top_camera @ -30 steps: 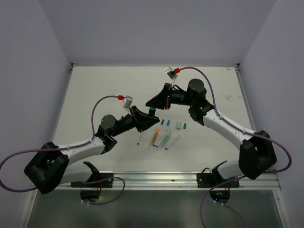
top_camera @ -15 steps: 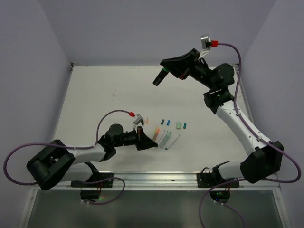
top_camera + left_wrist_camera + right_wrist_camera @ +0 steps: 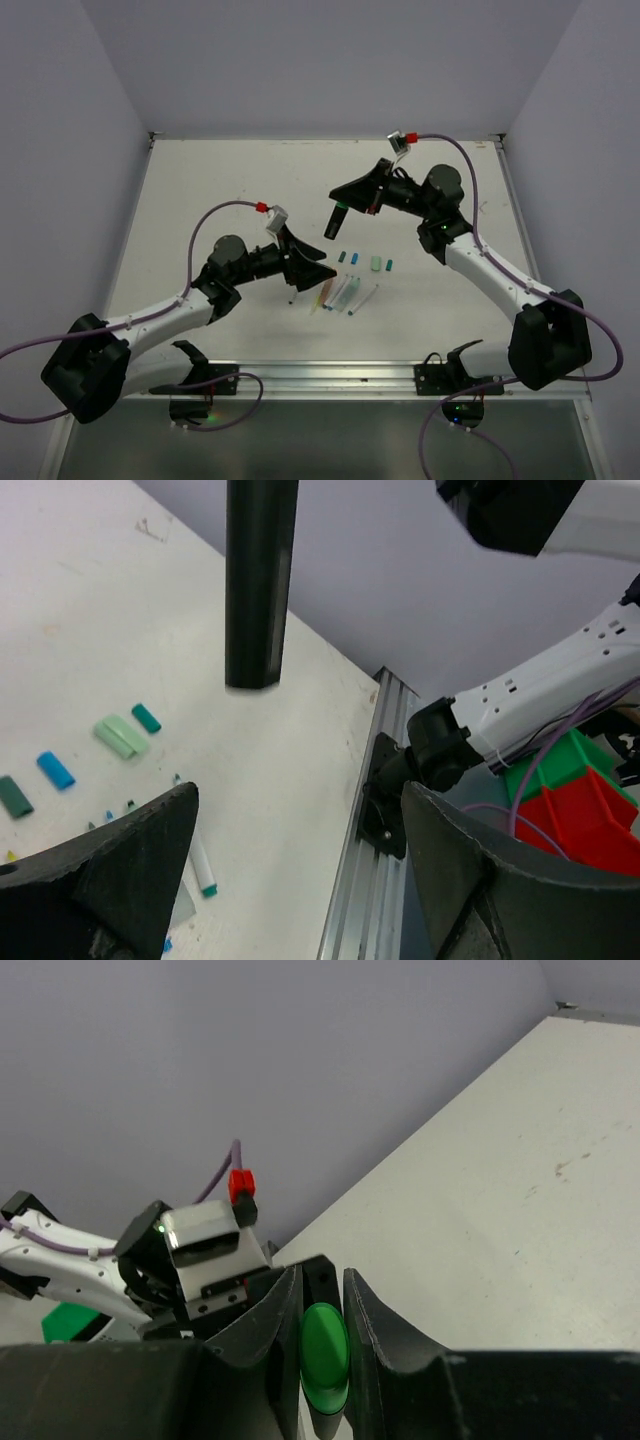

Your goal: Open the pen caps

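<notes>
**Top view:** The left end effector (image 3: pixel 315 268) is held well above the edge of a cluster of thin plastic pens (image 3: pixel 338 292) on the white bench (image 3: pixel 200 190), its jaws spread wide and empty. The right end effector (image 3: pixel 342 206) is raised above the bench and closed on a black plastic tube (image 3: pixel 334 224) with a bright green end; whether this is a cap or a barrel cannot be told. Four loose caps lie in a row just beyond the pens, between the two arms. They are a stubby dark green plastic cap (image 3: pixel 342 257), a stubby blue plastic cap (image 3: pixel 353 258), a wider pale mint plastic cap (image 3: pixel 377 264) and a small teal plastic cap (image 3: pixel 389 265).

**Left wrist:** Two black fingers (image 3: pixel 120 865) stand well apart with nothing between them. The black tube hangs upright above the bench, clear of the surface. The mint and teal caps lie just beside each other, with the blue and dark green caps nearer the finger. A white pen with a teal tip (image 3: pixel 202 865) lies near the aluminium rail (image 3: pixel 365 900). Red and green plastic bins (image 3: pixel 565 810) sit past the bench edge.

**Right wrist:** The two fingers (image 3: pixel 268 1332) pinch the round green end of the tube.
</notes>
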Available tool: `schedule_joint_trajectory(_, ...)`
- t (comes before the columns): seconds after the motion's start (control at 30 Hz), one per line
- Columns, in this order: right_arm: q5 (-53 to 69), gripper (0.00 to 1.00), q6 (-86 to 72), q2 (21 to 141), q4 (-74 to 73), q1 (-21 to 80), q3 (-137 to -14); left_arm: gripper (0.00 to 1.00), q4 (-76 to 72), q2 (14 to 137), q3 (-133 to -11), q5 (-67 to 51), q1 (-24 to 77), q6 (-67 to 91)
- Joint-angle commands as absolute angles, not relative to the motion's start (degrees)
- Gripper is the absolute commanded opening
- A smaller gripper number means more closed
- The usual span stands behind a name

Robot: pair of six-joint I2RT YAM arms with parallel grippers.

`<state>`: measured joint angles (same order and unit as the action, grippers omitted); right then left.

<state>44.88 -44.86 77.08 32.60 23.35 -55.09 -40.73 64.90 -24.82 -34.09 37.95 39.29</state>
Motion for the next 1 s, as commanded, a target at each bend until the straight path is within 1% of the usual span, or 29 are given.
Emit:
schedule_joint_trajectory(0.0, 47.0, 0.00, -43.8, 74.3, 33.9, 25.0, -54.0, 0.85, -38.9, 65.5, -30.9, -34.9, 37.3, 36.6)
schedule_joint_trajectory(0.2, 46.2, 0.00, -42.5, 74.9, 34.5, 28.1, -51.8, 0.85, -35.7, 68.7, -36.6, -33.6, 36.8, 36.7)
schedule_joint_trajectory(0.37, 45.6, 0.00, -41.8, 75.5, 35.1, 29.4, -51.3, 0.74, -34.6, 70.3, -38.3, -33.1, 36.6, 37.8)
schedule_joint_trajectory(0.4, 45.4, 0.00, -41.8, 75.6, 35.2, 29.4, -51.2, 0.71, -34.6, 70.5, -38.3, -33.0, 36.6, 37.9)
schedule_joint_trajectory(0.43, 45.4, 0.00, -41.8, 75.6, 35.3, 29.5, -51.2, 0.64, -34.9, 70.6, -38.1, -33.1, 36.6, 38.0)
schedule_joint_trajectory(0.5, 45.4, 0.00, -41.8, 75.8, 35.5, 29.5, -51.2, 0.57, -35.1, 70.7, -38.0, -33.6, 36.5, 38.2)
schedule_joint_trajectory(0.53, 45.3, 0.00, -41.7, 75.8, 35.5, 29.5, -51.2, 0.47, -35.3, 70.5, -38.0, -33.6, 36.6, 38.4)
schedule_joint_trajectory(0.57, 45.3, 0.00, -41.7, 75.8, 35.5, 29.7, -51.2, 0.46, -35.4, 70.6, -37.9, -33.7, 36.6, 38.4)
schedule_joint_trajectory(0.63, 45.4, 0.00, -41.6, 76.2, 35.6, 29.7, -51.3, 0.39, -35.6, 70.6, -37.8, -33.7, 36.6, 38.4)
schedule_joint_trajectory(0.7, 45.3, 0.00, -41.6, 76.3, 35.6, 29.8, -51.2, 0.31, -35.9, 70.6, -37.9, -33.9, 36.6, 38.6)
schedule_joint_trajectory(0.73, 45.2, 0.00, -41.4, 76.4, 35.5, 30.0, -51.1, 0.20, -36.4, 70.6, -37.8, -34.0, 36.6, 38.7)
schedule_joint_trajectory(0.8, 44.9, 0.00, -41.1, 76.5, 35.5, 30.0, -50.6, 0.03, -36.9, 70.6, -37.8, -34.2, 36.6, 38.8)
schedule_joint_trajectory(0.83, 44.8, 0.00, -41.1, 76.6, 35.6, 30.1, -50.5, 0.00, -37.4, 70.6, -37.5, -34.2, 36.6, 39.1)
schedule_joint_trajectory(0.9, 44.5, 0.01, -41.2, 76.4, 35.8, 30.0, -50.1, 0.00, -37.7, 70.6, -37.2, -34.2, 36.6, 39.4)
schedule_joint_trajectory(0.93, 44.1, 0.14, -41.5, 76.1, 36.4, 30.1, -49.9, 0.00, -38.1, 70.6, -36.7, -34.1, 36.6, 39.8)
schedule_joint_trajectory(0.97, 43.9, 0.21, -41.5, 75.9, 36.6, 30.1, -49.7, 0.00, -38.4, 70.5, -36.5, -34.1, 36.6, 40.1)
